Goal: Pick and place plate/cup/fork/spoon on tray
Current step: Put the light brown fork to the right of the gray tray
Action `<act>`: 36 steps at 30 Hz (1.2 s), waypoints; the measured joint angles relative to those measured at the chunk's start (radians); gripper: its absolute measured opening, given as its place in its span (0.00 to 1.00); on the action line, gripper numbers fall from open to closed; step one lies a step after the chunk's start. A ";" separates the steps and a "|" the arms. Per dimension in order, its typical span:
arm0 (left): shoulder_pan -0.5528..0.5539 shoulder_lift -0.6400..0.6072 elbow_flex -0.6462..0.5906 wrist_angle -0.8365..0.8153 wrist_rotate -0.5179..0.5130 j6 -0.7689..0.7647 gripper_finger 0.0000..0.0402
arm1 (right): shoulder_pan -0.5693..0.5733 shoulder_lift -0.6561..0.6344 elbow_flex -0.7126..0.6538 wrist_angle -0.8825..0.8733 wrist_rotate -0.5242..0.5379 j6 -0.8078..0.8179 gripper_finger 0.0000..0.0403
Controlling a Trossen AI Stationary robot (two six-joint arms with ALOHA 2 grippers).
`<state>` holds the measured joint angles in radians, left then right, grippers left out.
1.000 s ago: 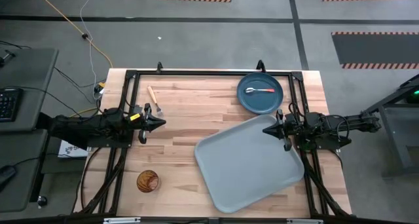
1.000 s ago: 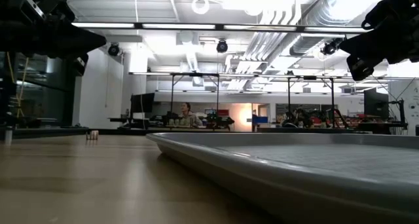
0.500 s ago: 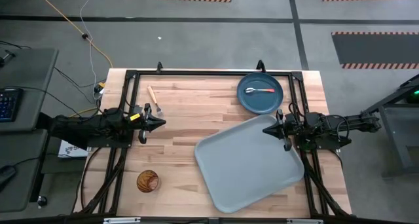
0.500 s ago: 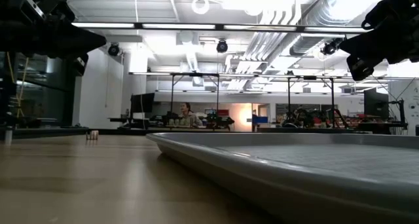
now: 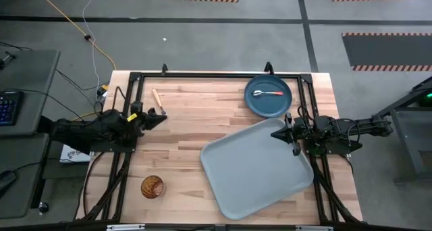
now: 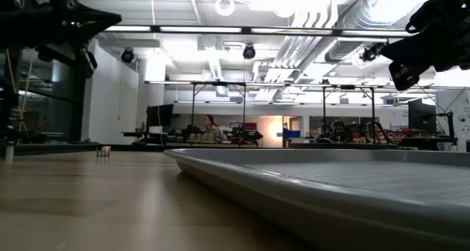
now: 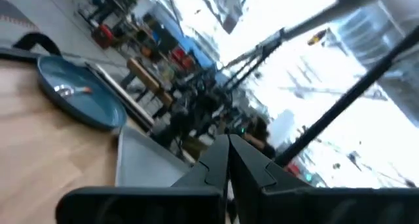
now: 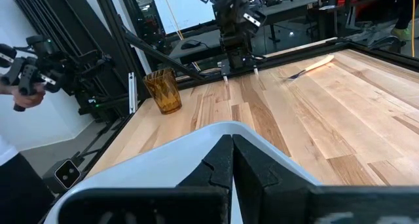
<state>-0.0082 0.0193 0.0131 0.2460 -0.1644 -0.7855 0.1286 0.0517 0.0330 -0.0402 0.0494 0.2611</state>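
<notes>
The dark teal plate (image 5: 268, 96) lies at the table's far right, with the red-handled spoon (image 5: 268, 93) lying in it. The orange-handled fork (image 5: 158, 103) lies flat at the far left. The amber cup (image 5: 152, 187) stands upright near the front left. The pale grey-blue tray (image 5: 256, 169) lies flat at the right front. My left gripper (image 5: 162, 116) is shut and empty, raised beside the fork's tines. My right gripper (image 5: 273, 134) is shut and empty above the tray's far right corner. The right wrist view shows the cup (image 8: 162, 90) and the fork (image 8: 308, 68).
A black frame (image 5: 202, 75) runs along the table's far edge and down both sides. Bare wood lies between the fork, the cup and the tray. A person's hand (image 8: 23, 76) shows beyond the table's front left in the right wrist view.
My left gripper has swung toward the table's far edge, to beside the fork's tines, and has risen and tipped upward. It stays shut. My right gripper and all the objects have kept still.
</notes>
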 joint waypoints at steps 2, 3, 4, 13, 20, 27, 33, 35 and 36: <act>0.000 0.000 0.000 0.004 -0.063 0.013 0.01 | 0.000 0.000 0.000 0.000 0.000 0.000 0.00; 0.000 0.000 0.000 0.007 -0.098 0.009 0.01 | 0.000 0.000 0.000 0.000 0.000 0.000 0.00; 0.000 0.000 0.000 0.017 -0.134 -0.014 0.01 | 0.000 0.000 0.000 0.000 0.000 0.000 0.00; 0.079 0.155 0.147 0.106 -0.344 -0.053 0.06 | 0.000 0.000 0.000 0.000 0.000 0.000 0.00; 0.316 0.480 0.570 -0.637 -0.175 0.105 0.25 | 0.000 0.000 0.000 0.000 0.000 0.000 0.00; 0.574 0.770 0.748 -1.044 -0.153 0.115 0.45 | 0.000 0.000 0.000 0.000 0.000 0.000 0.00; 0.652 0.940 0.683 -1.109 -0.145 -0.137 0.52 | 0.000 0.000 0.000 0.000 0.000 0.000 0.00; 0.652 0.980 0.644 -1.065 -0.149 -0.218 0.52 | 0.000 0.000 0.000 0.000 0.000 0.000 0.00; 0.650 0.997 0.624 -1.048 -0.151 -0.257 0.52 | 0.000 0.000 0.000 0.000 0.000 0.000 0.00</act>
<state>0.6422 1.0162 0.6368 -0.8018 -0.3155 -1.0421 0.1287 0.0517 0.0330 -0.0402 0.0494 0.2611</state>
